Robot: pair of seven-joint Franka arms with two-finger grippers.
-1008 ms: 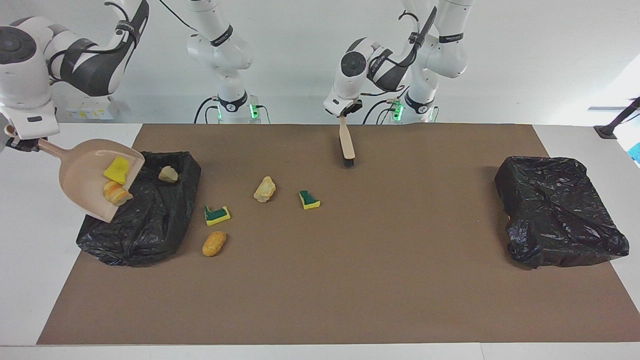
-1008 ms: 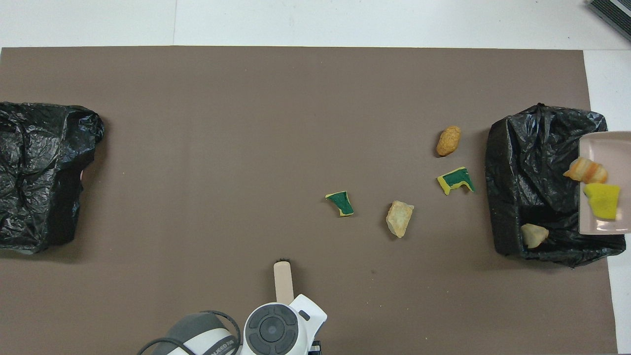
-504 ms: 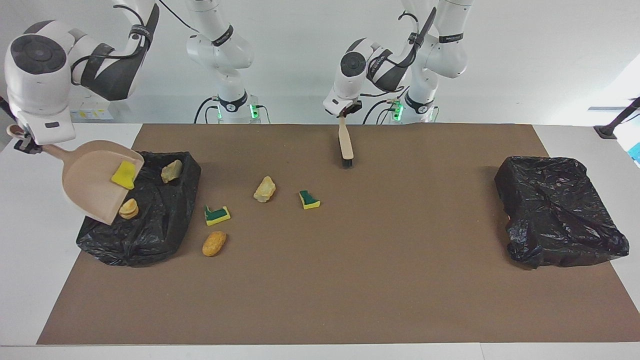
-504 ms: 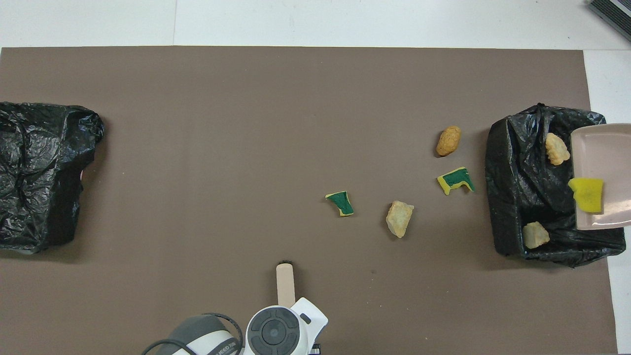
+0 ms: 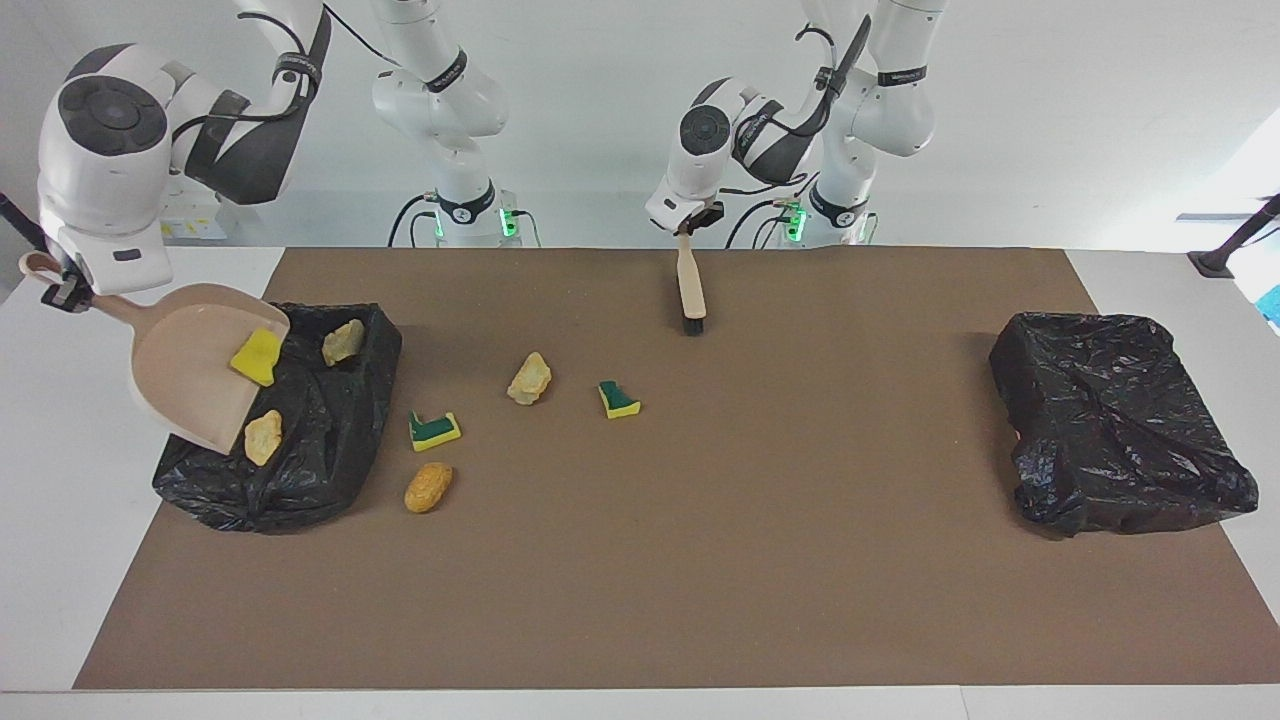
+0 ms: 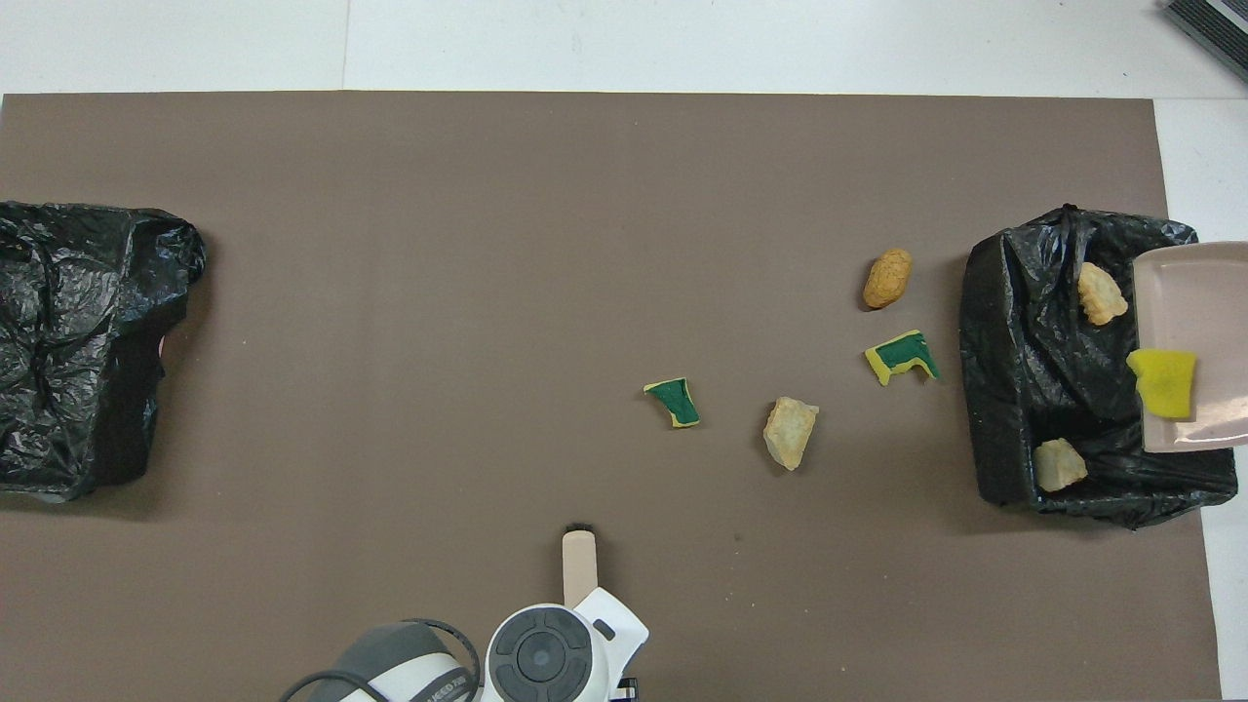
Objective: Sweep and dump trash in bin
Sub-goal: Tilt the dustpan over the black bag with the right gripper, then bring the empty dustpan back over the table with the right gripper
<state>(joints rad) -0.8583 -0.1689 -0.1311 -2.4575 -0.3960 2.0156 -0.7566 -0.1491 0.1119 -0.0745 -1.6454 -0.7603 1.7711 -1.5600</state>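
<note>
My right gripper [image 5: 62,292] is shut on the handle of the beige dustpan [image 5: 190,370], which is held tilted over the black-lined bin [image 5: 320,440] at the right arm's end. A yellow sponge piece [image 5: 256,356] lies at the pan's lip. Two tan chunks [image 5: 343,342] [image 5: 263,437] lie in the bin. Several pieces of trash rest on the mat beside the bin: a tan chunk [image 5: 529,378], two green-and-yellow sponges [image 5: 619,399] [image 5: 434,430] and an orange nugget [image 5: 428,486]. The beige brush [image 5: 690,290] leans bristles-down near the robots, with its handle top at my left gripper [image 5: 685,228].
A second black-lined bin [image 5: 1120,430] sits at the left arm's end of the brown mat [image 5: 760,560]. White table [image 5: 60,520] borders the mat.
A striped tan piece slid off the dustpan into the bin. The yellow sponge slipped down to the pan's lip. The brush shifted slightly toward the robots.
</note>
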